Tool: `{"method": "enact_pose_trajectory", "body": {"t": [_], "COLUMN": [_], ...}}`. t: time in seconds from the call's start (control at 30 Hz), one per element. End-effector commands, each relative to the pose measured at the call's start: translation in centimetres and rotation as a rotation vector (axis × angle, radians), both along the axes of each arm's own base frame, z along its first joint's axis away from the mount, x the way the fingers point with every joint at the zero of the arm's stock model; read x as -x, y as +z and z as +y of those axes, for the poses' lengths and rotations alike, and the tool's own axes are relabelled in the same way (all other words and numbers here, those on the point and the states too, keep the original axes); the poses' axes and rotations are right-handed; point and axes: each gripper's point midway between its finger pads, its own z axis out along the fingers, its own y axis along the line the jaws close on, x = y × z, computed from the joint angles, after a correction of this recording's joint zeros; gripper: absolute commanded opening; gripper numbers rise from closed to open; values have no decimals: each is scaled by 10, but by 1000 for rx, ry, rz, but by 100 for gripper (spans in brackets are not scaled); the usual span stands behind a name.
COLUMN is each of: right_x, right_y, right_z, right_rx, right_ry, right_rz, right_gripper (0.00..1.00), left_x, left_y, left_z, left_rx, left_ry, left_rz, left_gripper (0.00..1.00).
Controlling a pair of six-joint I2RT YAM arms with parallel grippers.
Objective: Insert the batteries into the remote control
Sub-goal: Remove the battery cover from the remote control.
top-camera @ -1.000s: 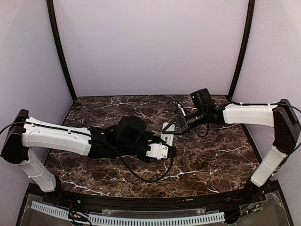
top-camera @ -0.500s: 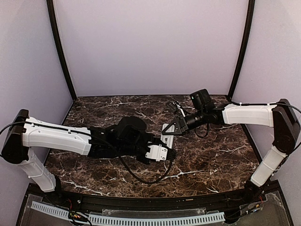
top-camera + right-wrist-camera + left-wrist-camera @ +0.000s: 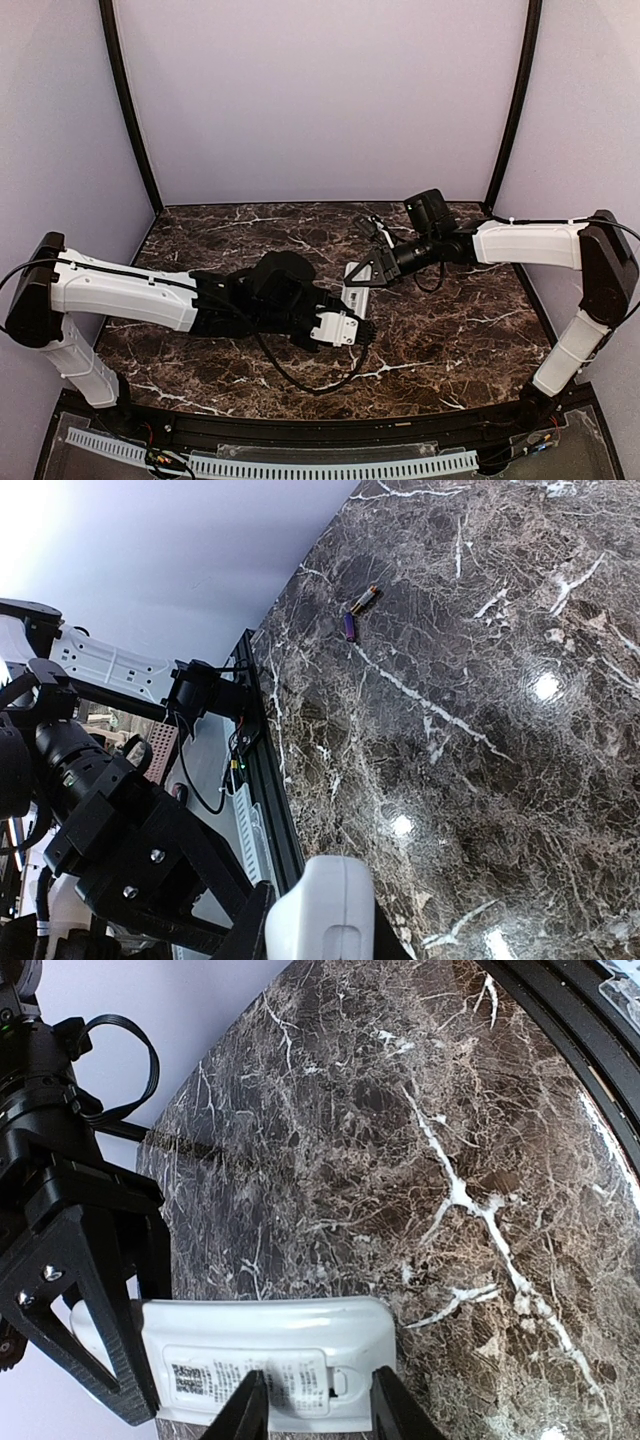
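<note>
Both arms wear white moulded shells over their long links, the left arm (image 3: 120,290) and the right arm (image 3: 525,243) alike, with black housings at each joint. Each forearm turns wholly black toward the wrist and carries a boxy black camera. A black cable (image 3: 155,1058) loops at ten o'clock in the left wrist view. The left gripper (image 3: 356,326) has a black body. The right gripper (image 3: 353,274) has black triangular open-frame fingers (image 3: 70,1240) with two silver screws (image 3: 47,1273).

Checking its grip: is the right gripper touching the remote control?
Touching. The right wrist view shows the right gripper closed on the remote control, no gap on either side.
</note>
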Motion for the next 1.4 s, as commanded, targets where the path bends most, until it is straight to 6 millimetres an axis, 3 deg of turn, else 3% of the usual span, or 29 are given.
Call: {"method": "enact_pose_trajectory", "body": {"t": [0.0,0.7,0.97,1.37], "right_x": [8,9,11,7], "right_y": [12,12,12,4], "right_z": [9,10,11,11], "right_rx": [-38,-37,-42,-38], "right_ry": [50,55,65,59], "right_rz": [-4,-15,-1,37], "right_gripper": [0,0,0,0], "left_x": [-10,-22,-26,-22], "left_y": [7,6,0,45], "left_z": [-5,1,8,1], "left_rx": [11,-10,-44,104], "left_ry": [32,70,81,75], "left_rz": [-38,-96,-144,-192], "left_gripper": [35,28,32,28]}}
